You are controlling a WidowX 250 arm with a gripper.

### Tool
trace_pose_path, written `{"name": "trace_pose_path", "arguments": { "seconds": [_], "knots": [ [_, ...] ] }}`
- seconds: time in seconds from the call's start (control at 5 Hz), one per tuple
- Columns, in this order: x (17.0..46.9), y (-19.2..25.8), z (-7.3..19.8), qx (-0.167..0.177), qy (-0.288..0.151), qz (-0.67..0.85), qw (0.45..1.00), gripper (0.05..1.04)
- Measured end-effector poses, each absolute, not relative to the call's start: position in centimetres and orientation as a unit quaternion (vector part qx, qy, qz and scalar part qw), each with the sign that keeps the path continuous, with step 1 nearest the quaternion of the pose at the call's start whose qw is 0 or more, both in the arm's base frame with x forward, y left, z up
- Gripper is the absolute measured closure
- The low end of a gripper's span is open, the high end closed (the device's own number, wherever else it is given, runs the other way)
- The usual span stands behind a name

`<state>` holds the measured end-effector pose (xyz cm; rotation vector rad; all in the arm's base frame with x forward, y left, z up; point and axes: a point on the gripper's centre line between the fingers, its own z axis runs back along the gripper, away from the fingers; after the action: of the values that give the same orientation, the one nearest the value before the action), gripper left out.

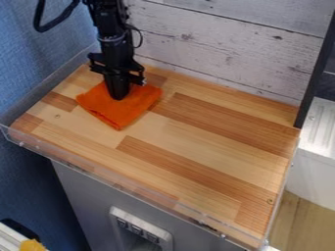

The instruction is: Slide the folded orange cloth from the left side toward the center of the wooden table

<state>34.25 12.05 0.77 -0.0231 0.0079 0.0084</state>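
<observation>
Cloth (123, 113), orange and folded, lies on the wooden tabletop (196, 130) toward the upper left of the view, near the back corner. The black gripper (118, 97) points down onto the upper part of the cloth, its lower end meeting the fabric; whether it is clenched on the cloth or merely rests against it, I cannot tell. From there the cloth spreads out to both sides and toward the front edge, where one corner points. It lies mostly flat, with layered edges along its lower left side.

Behind the tabletop stands a whitewashed plank wall (216, 49), and a blue wall (29, 63) rises at the left. A clear plastic rim (131, 188) runs along the front. Below it, a socket panel (140, 230) is set on the grey front (78, 196).
</observation>
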Motion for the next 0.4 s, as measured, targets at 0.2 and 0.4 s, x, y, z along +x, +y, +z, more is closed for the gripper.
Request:
{"name": "trace_pose_path", "arguments": {
  "seconds": [0.2,0.4],
  "knots": [
    [33.3,10.9,1.0,-0.017,0.028,0.002,0.999,0.848],
    [33.0,9.2,2.2,-0.017,0.046,0.002,0.999,0.599]
  ]
}}
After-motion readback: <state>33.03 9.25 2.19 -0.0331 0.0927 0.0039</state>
